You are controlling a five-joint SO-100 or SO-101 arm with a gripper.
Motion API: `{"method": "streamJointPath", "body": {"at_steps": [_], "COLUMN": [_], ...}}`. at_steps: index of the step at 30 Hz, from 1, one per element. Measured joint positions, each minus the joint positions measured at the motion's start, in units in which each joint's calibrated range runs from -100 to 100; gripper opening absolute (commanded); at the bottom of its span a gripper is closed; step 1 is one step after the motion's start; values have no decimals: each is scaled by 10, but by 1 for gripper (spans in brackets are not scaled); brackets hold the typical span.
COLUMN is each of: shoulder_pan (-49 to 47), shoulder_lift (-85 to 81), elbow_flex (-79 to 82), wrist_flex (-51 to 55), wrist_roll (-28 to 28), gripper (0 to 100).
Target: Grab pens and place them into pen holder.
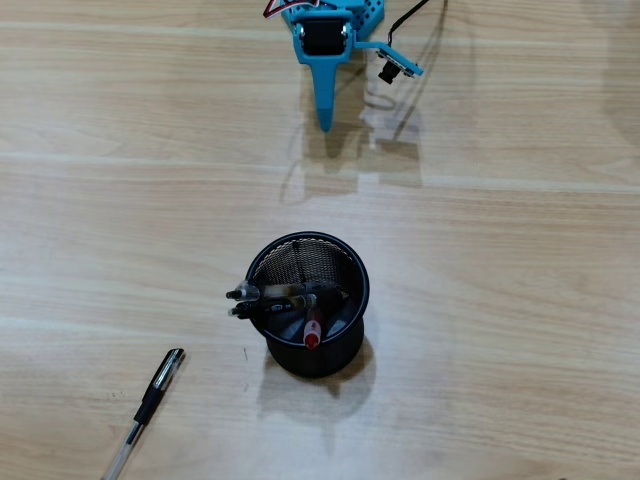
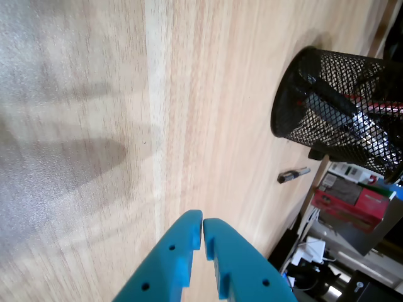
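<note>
With three pens already in the round black wire-mesh pen holder (image 1: 345,275), the blue gripper (image 2: 202,221), pinched together and empty, should spread wide and descend squarely over the clear stick pen with black cap (image 1: 148,405) at seven o'clock.

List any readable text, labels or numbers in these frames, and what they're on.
None readable.
Pen on the table: no legible print.
Holder and claw: no markings seen.
Red box in the background of the wrist view: any print is too blurred to read.
</note>
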Motion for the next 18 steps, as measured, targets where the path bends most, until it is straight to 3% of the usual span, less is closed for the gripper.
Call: {"method": "streamJointPath", "body": {"at_steps": [9, 18], "shoulder_pan": [-63, -64], "shoulder_lift": [0, 0], "elbow_flex": [0, 0], "wrist_flex": [0, 0], "wrist_roll": [0, 0], "gripper": [2, 2]}}
